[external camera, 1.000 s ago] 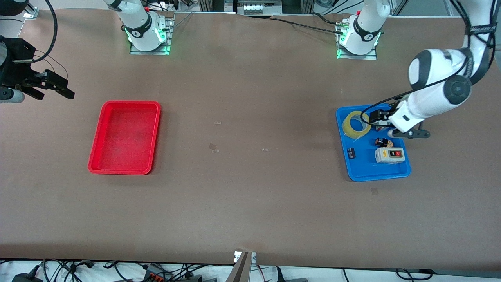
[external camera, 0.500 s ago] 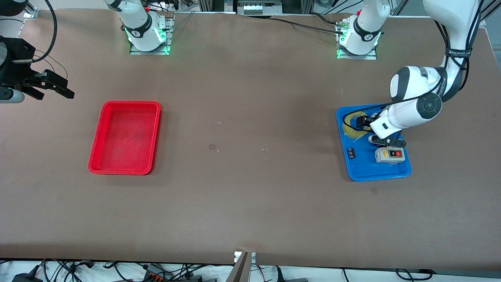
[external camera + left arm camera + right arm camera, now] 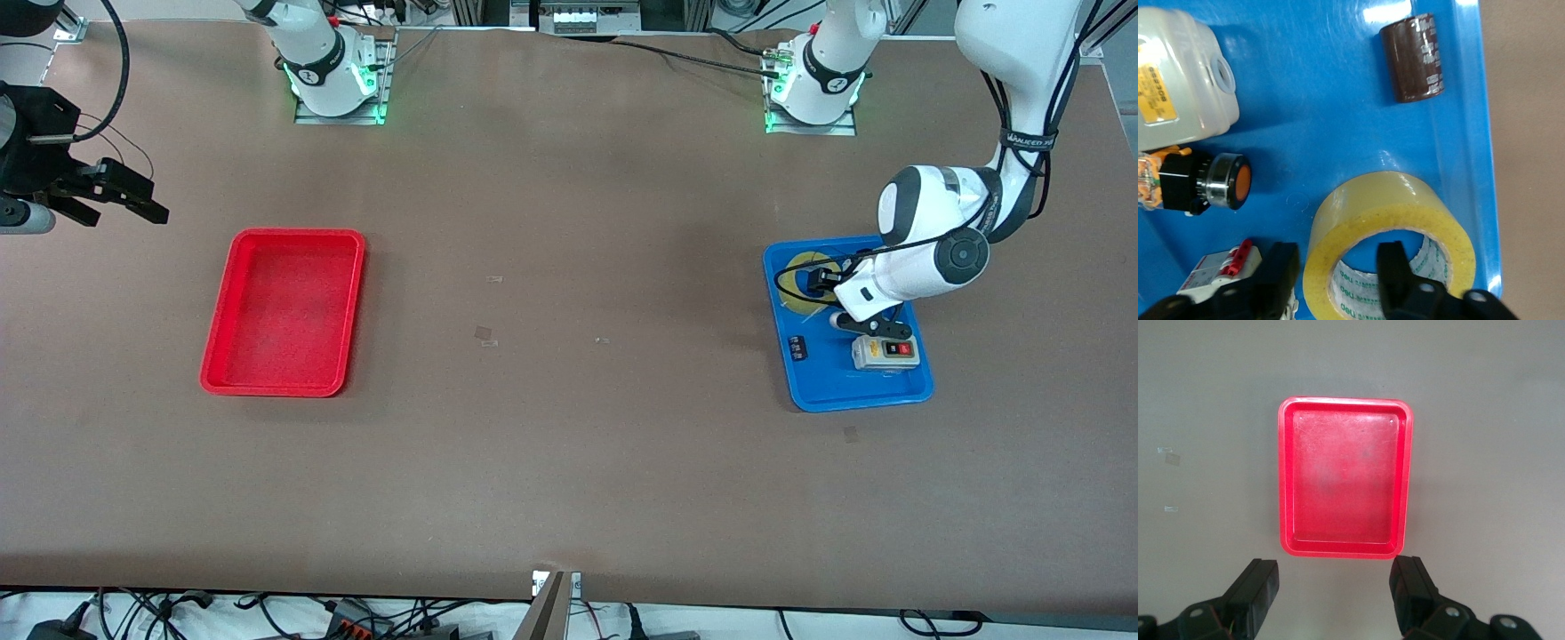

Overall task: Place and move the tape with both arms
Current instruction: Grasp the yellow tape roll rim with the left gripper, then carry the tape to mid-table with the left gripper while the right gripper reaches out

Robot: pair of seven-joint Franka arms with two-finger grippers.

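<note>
**Left gripper straddles the tape roll's wall in the blue tray**

Front view: the left arm reaches down into the blue tray [image 3: 822, 396], its left gripper [image 3: 822, 283] low over the tape [image 3: 796, 289], which lies flat in the tray's corner farthest from the camera. In the same tray, a grey switch box [image 3: 883, 353] sits nearer the camera than the tape. The right arm waits, its right gripper [image 3: 111, 196] held over bare table near the red tray [image 3: 218, 351], probably ready to receive.

Left wrist view: the fingers [image 3: 1401, 273] are spread, one inside the roll's hole and one outside its wall, a stance suited to pinching the ring's wall. Nothing is clamped yet. Near the tape in the tray lie a brown capacitor [image 3: 1413, 59], a black push button with an orange face [image 3: 1221, 181] and a white housing [image 3: 1178, 83].

Right wrist view: the right gripper's fingers [image 3: 1255, 590] are parted and hold nothing, with the red tray below.
</note>
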